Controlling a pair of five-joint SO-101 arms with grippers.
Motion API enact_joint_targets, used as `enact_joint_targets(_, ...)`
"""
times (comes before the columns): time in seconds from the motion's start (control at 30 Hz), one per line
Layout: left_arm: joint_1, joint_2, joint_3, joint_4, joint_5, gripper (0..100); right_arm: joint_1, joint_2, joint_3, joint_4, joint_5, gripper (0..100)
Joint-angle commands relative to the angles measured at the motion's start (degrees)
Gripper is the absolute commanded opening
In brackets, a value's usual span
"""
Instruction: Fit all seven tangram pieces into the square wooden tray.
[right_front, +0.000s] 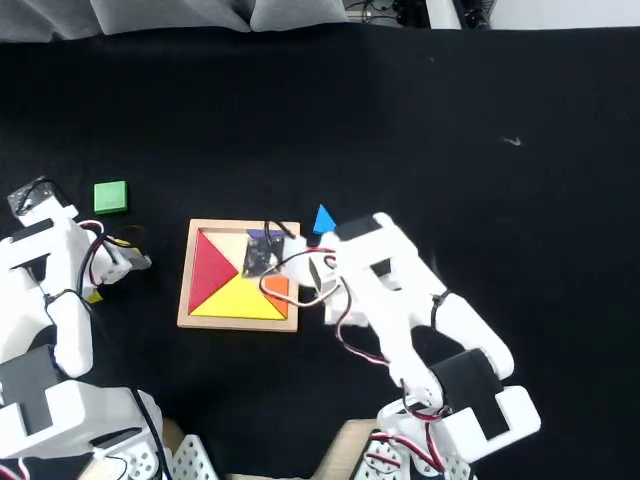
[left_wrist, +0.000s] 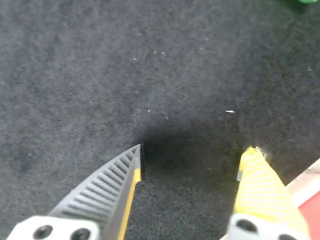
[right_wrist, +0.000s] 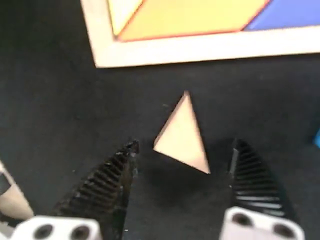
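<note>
Wooden tray sits left of centre in the high view and holds a red triangle, a yellow triangle and an orange piece. Blue triangle lies just off its upper right corner, green square well apart at upper left. Right gripper has its fingers spread either side of a pale triangle on the black table beside the tray, not touching it. Left gripper has its fingers spread over the table.

place: robotics lab bench | signs: black cloth as tabletop; white robot arms, bare wiring, at cloth's near edge; cables beyond its far edge
</note>
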Motion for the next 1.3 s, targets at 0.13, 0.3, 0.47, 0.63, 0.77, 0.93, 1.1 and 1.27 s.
enact_joint_targets(0.13, 0.8, -0.3, -0.2, -0.3, 0.3, 31, -1.0, -2.7, 1.5, -4.0, 2.8, 26.8)
enact_joint_targets(0.3, 0.7, -0.3, -0.2, -0.3, 0.3, 31, -1.0, -2.7, 3.9, -6.2, 2.9, 23.0)
enact_joint_targets(0.47, 0.8, -0.3, -0.2, -0.3, 0.3, 31, -0.9, -2.9, 8.3, -12.4, 2.7, 13.8)
enact_joint_targets(0.63, 0.9, -0.3, -0.2, -0.3, 0.4, 31, -0.8, -3.3, 7.4, -12.7, 2.5, 13.4)
enact_joint_targets(0.77, 0.9, -0.3, -0.2, -0.3, 0.4, 31, -1.0, -3.3, 3.0, -8.7, 1.6, 13.4)
enact_joint_targets(0.93, 0.9, -0.3, -0.2, -0.3, 0.4, 31, -3.1, -3.3, -12.0, 1.0, -12.1, 13.4)
enact_joint_targets(1.1, 0.9, -0.3, -0.2, -0.3, 0.4, 31, -9.7, -2.8, -26.1, 8.0, -32.2, 13.4)
enact_joint_targets(1.27, 0.7, -0.3, -0.2, -0.3, 0.5, 31, -13.1, -2.7, -30.4, 4.6, -50.7, 13.4)
